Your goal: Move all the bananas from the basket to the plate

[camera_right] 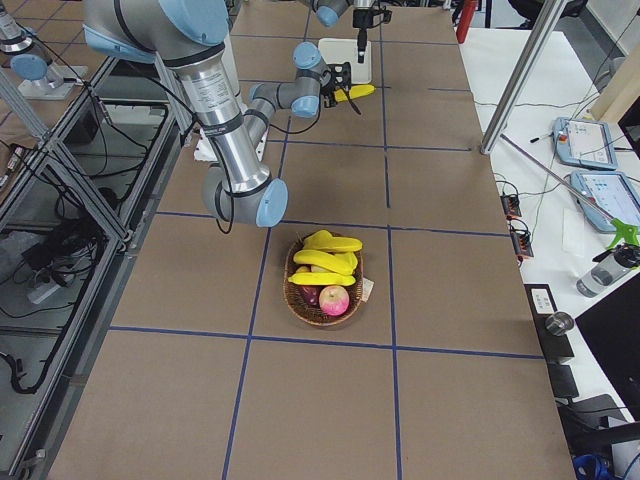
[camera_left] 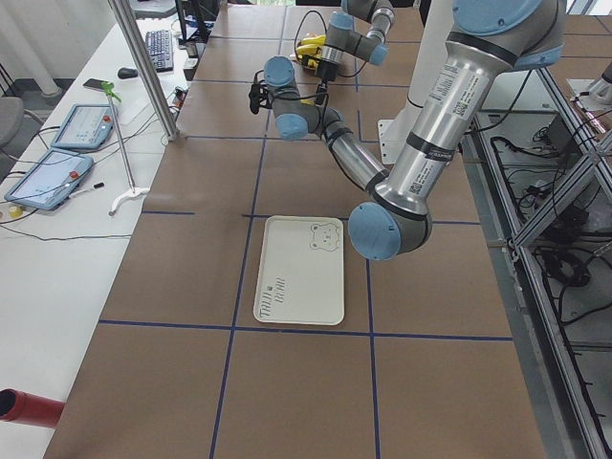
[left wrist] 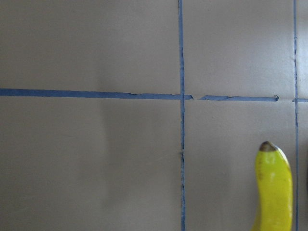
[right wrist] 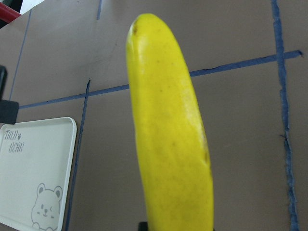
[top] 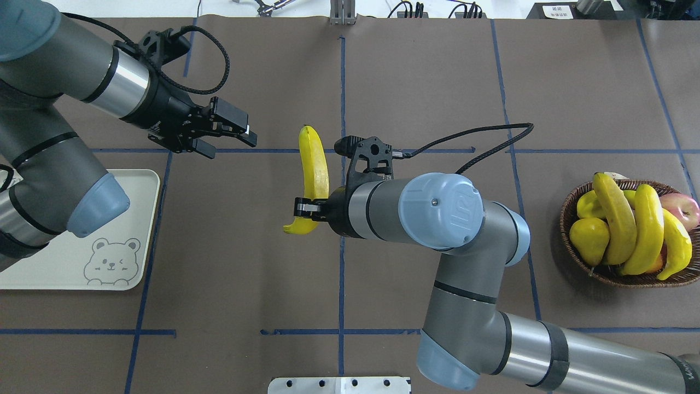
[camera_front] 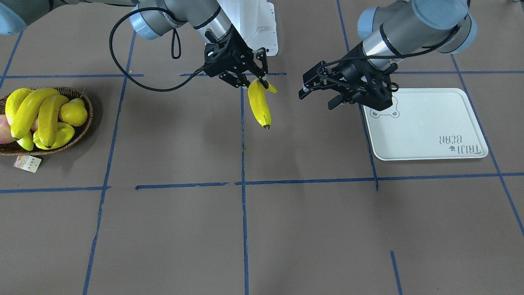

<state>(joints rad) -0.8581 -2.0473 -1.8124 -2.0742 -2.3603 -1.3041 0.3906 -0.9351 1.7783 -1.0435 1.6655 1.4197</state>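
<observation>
My right gripper (camera_front: 258,82) is shut on the stem end of one banana (camera_front: 260,105) and holds it above the table's middle; it also shows in the overhead view (top: 313,164) and fills the right wrist view (right wrist: 168,134). My left gripper (camera_front: 317,99) is open and empty, a short way from that banana, near the plate's (camera_front: 430,127) bear corner. The banana's tip shows in the left wrist view (left wrist: 274,192). Four more bananas (top: 618,219) lie in the wicker basket (top: 612,276) at the table's right end. The plate (top: 65,246) has nothing on it.
The basket also holds a yellow pear (top: 589,238) and a reddish apple (top: 683,208); a paper tag (camera_front: 28,163) lies by its rim. Blue tape lines cross the brown table. The left arm's elbow (top: 98,205) hangs over the plate.
</observation>
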